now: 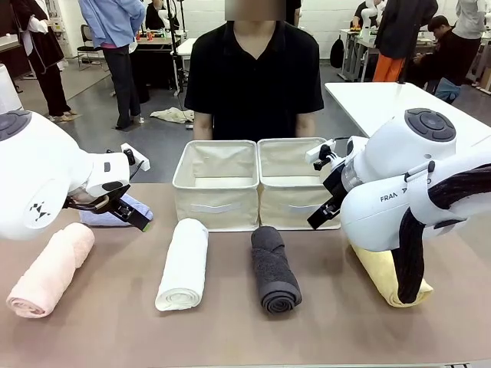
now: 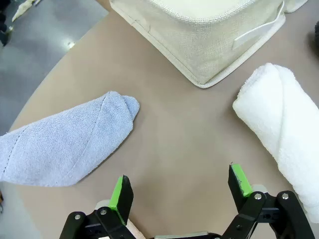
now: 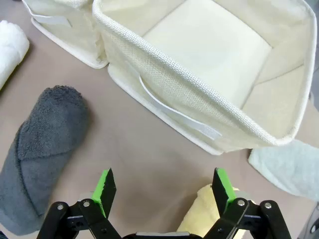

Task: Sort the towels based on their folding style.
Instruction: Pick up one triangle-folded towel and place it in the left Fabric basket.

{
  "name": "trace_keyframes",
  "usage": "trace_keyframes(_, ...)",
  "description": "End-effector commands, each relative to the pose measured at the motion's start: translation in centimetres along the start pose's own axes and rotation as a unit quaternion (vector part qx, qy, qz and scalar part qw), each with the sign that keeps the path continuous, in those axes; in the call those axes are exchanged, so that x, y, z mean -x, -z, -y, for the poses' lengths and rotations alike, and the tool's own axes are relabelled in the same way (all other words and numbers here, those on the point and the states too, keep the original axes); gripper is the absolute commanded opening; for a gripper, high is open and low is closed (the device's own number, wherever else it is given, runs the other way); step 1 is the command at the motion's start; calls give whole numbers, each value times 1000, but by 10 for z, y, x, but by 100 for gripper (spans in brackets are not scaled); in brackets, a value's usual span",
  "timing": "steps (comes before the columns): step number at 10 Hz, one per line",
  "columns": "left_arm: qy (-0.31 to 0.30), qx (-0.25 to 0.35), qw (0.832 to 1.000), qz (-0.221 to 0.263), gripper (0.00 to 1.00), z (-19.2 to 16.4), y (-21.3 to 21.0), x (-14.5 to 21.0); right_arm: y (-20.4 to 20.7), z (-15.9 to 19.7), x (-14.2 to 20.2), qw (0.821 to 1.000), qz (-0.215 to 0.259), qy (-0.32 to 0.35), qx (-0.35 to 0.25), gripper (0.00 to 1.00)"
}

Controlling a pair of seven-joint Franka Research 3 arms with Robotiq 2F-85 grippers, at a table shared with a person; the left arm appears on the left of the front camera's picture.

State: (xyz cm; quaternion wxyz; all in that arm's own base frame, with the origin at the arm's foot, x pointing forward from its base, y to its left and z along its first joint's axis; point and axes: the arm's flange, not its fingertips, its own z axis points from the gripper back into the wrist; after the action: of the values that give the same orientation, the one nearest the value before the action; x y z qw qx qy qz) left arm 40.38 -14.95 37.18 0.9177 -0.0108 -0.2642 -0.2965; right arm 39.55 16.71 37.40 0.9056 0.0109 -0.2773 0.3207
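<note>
Over the counter point(image 1: 230, 330) at far left, the left pincer point(image 2: 182, 185) hangs released and empty, the blue triangle-fold towel point(image 2: 65, 144) lying just to its left, tip pointing right toward the white rolled towel point(image 2: 284, 134).

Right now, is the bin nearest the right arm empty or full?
Empty: the right wrist view looks into the bin and shows a bare cream floor.

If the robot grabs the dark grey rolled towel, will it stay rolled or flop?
The dark grey towel looks like soft terry, so it would probably squash and sag. Nothing pins its outer flap, so it might unroll. It lies as a cylinder on the flat table, so a sideways push could roll it.
</note>
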Motion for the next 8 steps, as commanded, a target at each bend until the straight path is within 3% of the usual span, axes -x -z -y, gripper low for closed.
trace_keyframes(1, 0, 0, 1000, 0, 100, 0, 0, 0, 0, 0, 0, 1000, 0, 0, 0, 100)
trace_keyframes(2, 0, 0, 1000, 0, 100, 0, 0, 0, 0, 0, 0, 1000, 0, 0, 0, 100)
trace_keyframes(5, 15, -4, 999, -33, 100, -24, -98, -55, -106, 15, -64, 999, -33, 33, -28, 100)
trace_keyframes(8, 26, 1, 998, -55, 100, -40, -189, -101, -193, 22, -108, 998, -55, 40, -17, 100)
